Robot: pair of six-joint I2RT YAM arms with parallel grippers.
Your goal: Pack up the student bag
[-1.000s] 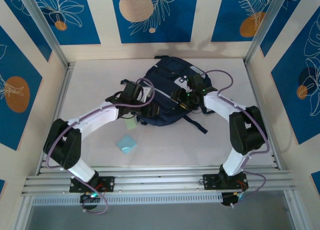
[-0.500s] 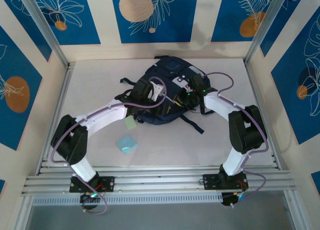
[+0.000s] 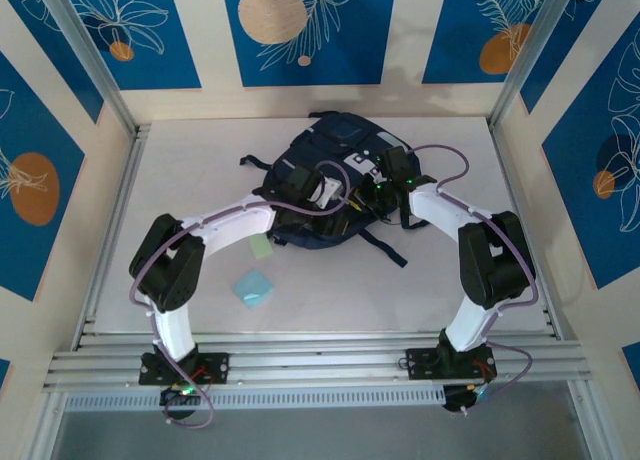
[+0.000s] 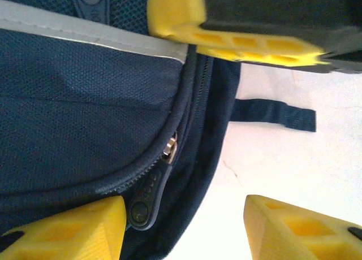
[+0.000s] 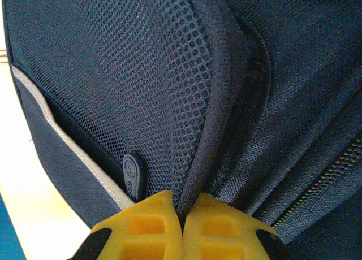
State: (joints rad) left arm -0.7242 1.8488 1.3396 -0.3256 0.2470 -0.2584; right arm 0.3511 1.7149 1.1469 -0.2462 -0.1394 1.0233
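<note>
Navy bag (image 3: 345,138) at 12 o'clock on table (image 3: 450,280): soft, limp cloth, likely light, best held by seam or zip pull (image 4: 148,200); right claw (image 5: 182,226) pinches mesh seam (image 5: 218,102); left claw (image 4: 181,229) open, astride zip pull.

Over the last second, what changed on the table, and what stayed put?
The left tool swung rightward over the student bag, jaws open near a zipper pull. The right tool closed and now pinches a fold of the bag's fabric. The bag stayed roughly in place; the green note and pale blue square did not move.
</note>
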